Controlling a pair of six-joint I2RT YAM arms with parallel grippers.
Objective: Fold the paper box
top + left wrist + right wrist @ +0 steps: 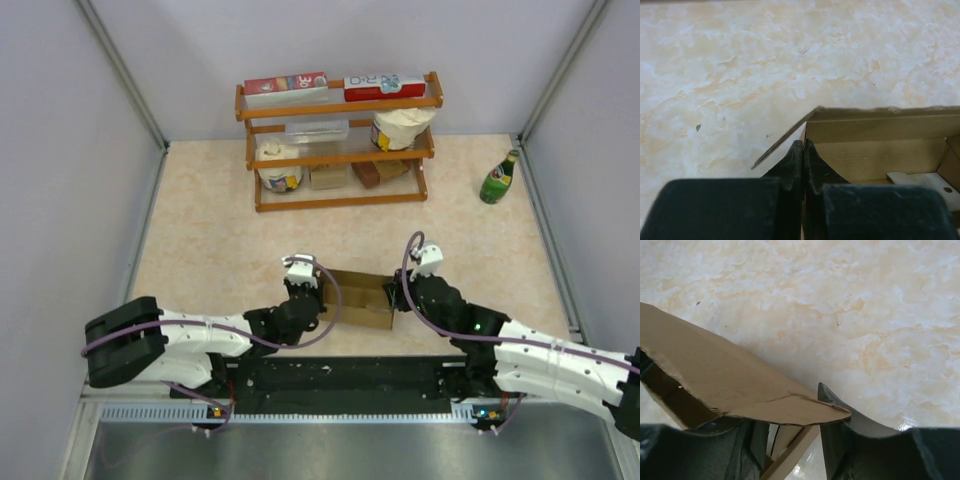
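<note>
The paper box (360, 300) is a plain brown cardboard carton lying near the table's front edge, between my two arms. My left gripper (318, 298) is at the box's left end. In the left wrist view its fingers (796, 160) are shut on the edge of the box's end wall (875, 132), and the open inside of the box lies to the right. My right gripper (398, 295) is at the box's right end. A loose flap (725, 375) of the box lies across my right gripper (785, 412), hiding its left finger. The right finger (832, 405) stands apart from it, so the jaws are open.
A wooden shelf (340, 150) at the back carries red-and-white cartons (286, 88), white containers (402, 126) and small items. A green bottle (498, 178) stands at the back right. Grey walls close in both sides of the marbled table (200, 240).
</note>
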